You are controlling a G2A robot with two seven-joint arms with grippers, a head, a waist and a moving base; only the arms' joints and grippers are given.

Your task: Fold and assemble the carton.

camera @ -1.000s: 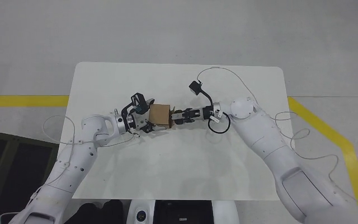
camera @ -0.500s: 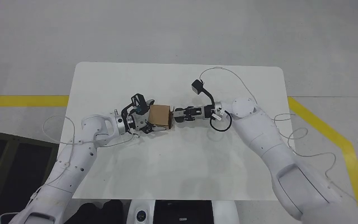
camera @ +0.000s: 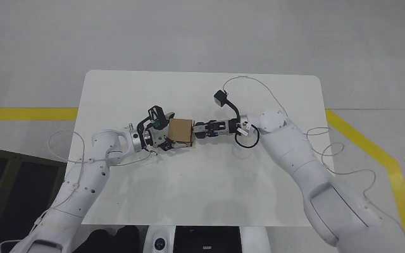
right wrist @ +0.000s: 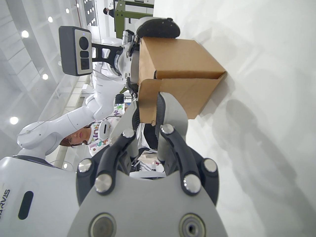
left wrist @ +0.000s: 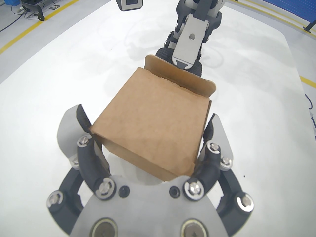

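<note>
The brown cardboard carton (camera: pixel 181 130) sits just left of the middle of the top view, with the white table (camera: pixel 209 190) around it and one of my arms coming at it from each side. My left gripper (camera: pixel 163 131) is at the carton's left end. It is spread to the box's width and clamped on it, one padded finger (left wrist: pixel 81 120) pressed to each side wall near the closed end. The carton's top panel faces up and looks flat and square.

My right gripper (camera: pixel 197 130) meets the carton's right end, where a flap (left wrist: pixel 180 80) stands out from the opening. That gripper is narrow — its two fingers (right wrist: pixel 170 110) are nearly together with their tips at the flap's outer face. In the left wrist view, one right finger lies over the flap's outer face.

I cannot tell whether the carton's weight rests on the tabletop or in my grip.
</note>
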